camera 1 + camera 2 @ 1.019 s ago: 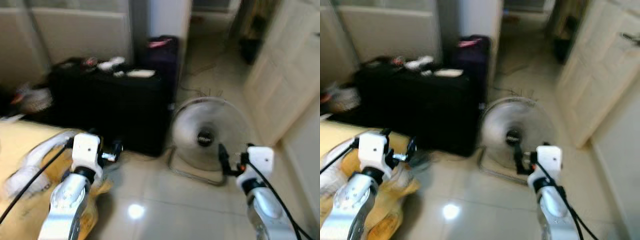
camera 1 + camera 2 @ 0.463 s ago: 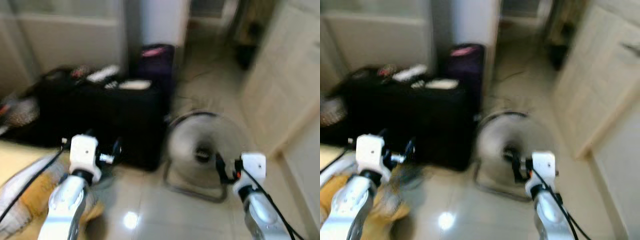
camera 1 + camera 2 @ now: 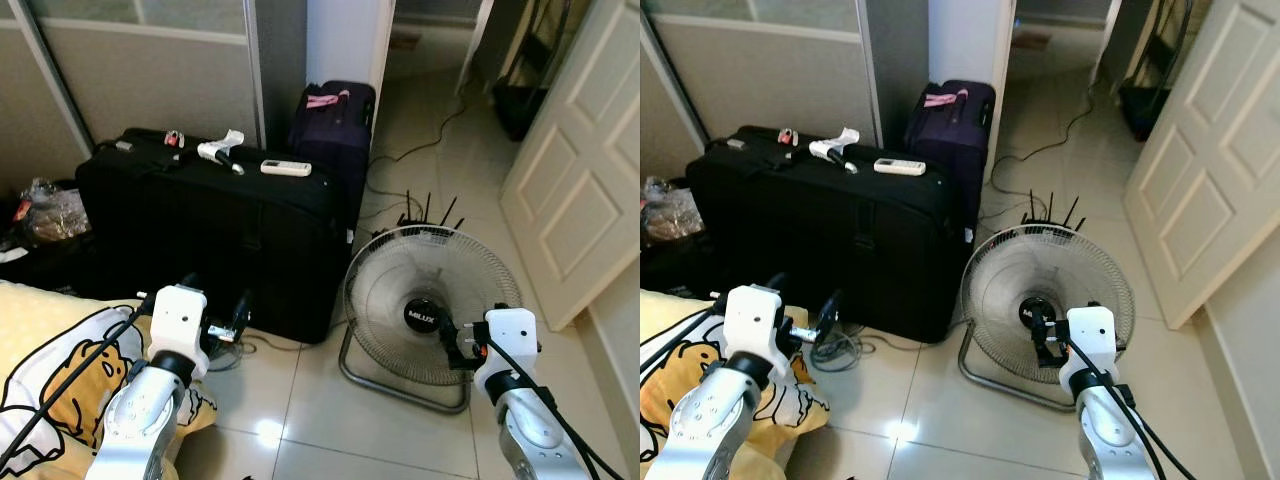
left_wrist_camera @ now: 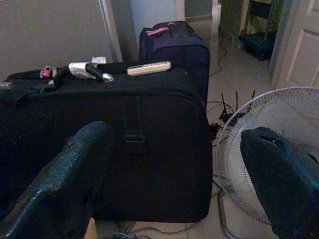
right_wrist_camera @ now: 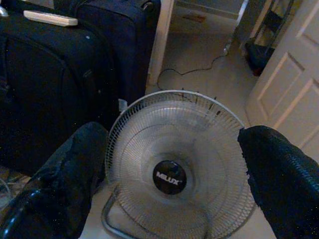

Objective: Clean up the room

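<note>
A big black suitcase point(image 3: 210, 235) lies on its side on the tiled floor, with a white remote point(image 3: 286, 168) and small items on top. A purple bag point(image 3: 335, 125) stands behind it. A grey floor fan point(image 3: 430, 310) stands to the right. My left gripper point(image 3: 222, 302) is open and empty, held low in front of the suitcase. Also open and empty, my right gripper point(image 3: 455, 338) hangs just in front of the fan's hub. In the wrist views each pair of fingers point(image 4: 65, 184) point(image 5: 60, 184) stands wide apart.
A yellow cartoon pillow point(image 3: 60, 385) lies at the lower left under my left arm. Cables point(image 3: 225, 350) trail by the suitcase. A router with antennas point(image 3: 420, 212) sits behind the fan. A white door point(image 3: 590, 170) stands at the right, and a plastic bag point(image 3: 48, 210) at the far left.
The earlier views were blurred and shifting as the camera moved; now the picture is sharp and steady. Both arms keep the same pose, with the grippers open.
</note>
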Available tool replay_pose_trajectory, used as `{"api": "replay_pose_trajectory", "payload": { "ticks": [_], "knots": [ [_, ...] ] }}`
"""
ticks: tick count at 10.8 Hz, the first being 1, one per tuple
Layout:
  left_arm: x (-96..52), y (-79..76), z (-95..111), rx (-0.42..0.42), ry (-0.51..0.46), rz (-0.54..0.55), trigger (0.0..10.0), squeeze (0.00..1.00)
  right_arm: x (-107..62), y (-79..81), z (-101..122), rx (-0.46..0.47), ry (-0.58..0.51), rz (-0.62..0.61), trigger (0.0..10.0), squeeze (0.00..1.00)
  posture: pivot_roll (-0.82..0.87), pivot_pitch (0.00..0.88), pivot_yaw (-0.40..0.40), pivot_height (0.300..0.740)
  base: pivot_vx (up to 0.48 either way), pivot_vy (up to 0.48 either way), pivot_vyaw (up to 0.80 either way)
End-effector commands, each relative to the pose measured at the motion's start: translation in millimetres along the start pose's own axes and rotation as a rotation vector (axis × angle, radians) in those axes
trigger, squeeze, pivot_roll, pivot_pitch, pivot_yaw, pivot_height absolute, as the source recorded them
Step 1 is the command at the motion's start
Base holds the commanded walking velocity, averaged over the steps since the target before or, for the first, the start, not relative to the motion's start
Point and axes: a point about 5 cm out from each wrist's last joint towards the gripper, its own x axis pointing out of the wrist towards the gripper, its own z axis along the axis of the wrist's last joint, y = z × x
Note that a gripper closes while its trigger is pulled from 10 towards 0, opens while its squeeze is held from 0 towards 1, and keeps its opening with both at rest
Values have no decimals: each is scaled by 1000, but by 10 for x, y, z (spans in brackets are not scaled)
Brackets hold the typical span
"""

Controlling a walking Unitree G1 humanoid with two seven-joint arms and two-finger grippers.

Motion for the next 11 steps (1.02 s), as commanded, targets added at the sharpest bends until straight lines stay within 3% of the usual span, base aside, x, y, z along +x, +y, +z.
{"api": "replay_pose_trajectory", "payload": {
  "ticks": [1, 11],
  "knots": [
    [-15, 15, 44, 18, -12, 4, 10000, 0, 21, -40, 29, -18, -17, 6, 10000, 0, -8, 0, -4, 740, 0, 0, 0],
    [-58, 39, 41, 24, -7, 11, 10000, 0, 52, -30, 19, -27, -5, 37, 10000, 0, 1, 0, -7, 740, 0, 0, 0]
  ]
}}
